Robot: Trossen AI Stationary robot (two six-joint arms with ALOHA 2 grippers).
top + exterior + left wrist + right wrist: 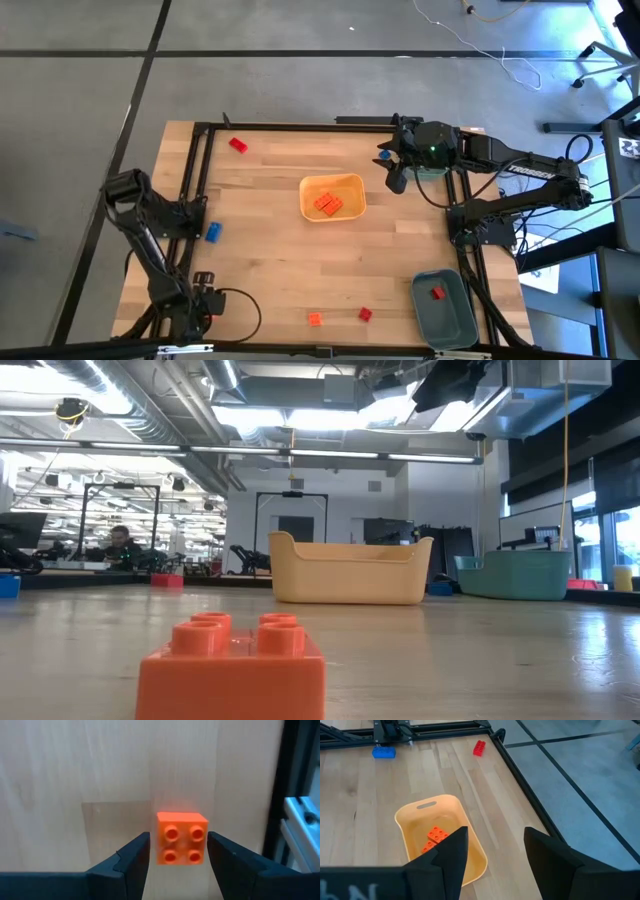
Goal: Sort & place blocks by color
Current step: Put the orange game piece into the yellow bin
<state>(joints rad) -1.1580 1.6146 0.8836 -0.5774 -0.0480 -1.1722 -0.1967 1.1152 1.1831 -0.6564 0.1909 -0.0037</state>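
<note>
High view: the left gripper (203,300) sits at the table's near-left; the right gripper (397,180) hovers beside the yellow-orange plastic tray (352,183).

Left wrist view: open fingers (131,857) flank a small orange studded plastic block (182,838), untouched.

Right wrist view: fingers (451,851) apart, empty, above the tray.

Your left gripper (178,852) hangs over the bench (75,780) with one block (182,838) lying on the boards between its fingers. Just ahead of your right gripper (495,855) sits the tray (407,815) with a few blocks (435,837) in it, and two single blocks (383,752) lie well beyond that. Well apart from that gripper, the bin (450,320) holds a lone block (437,293).
</note>
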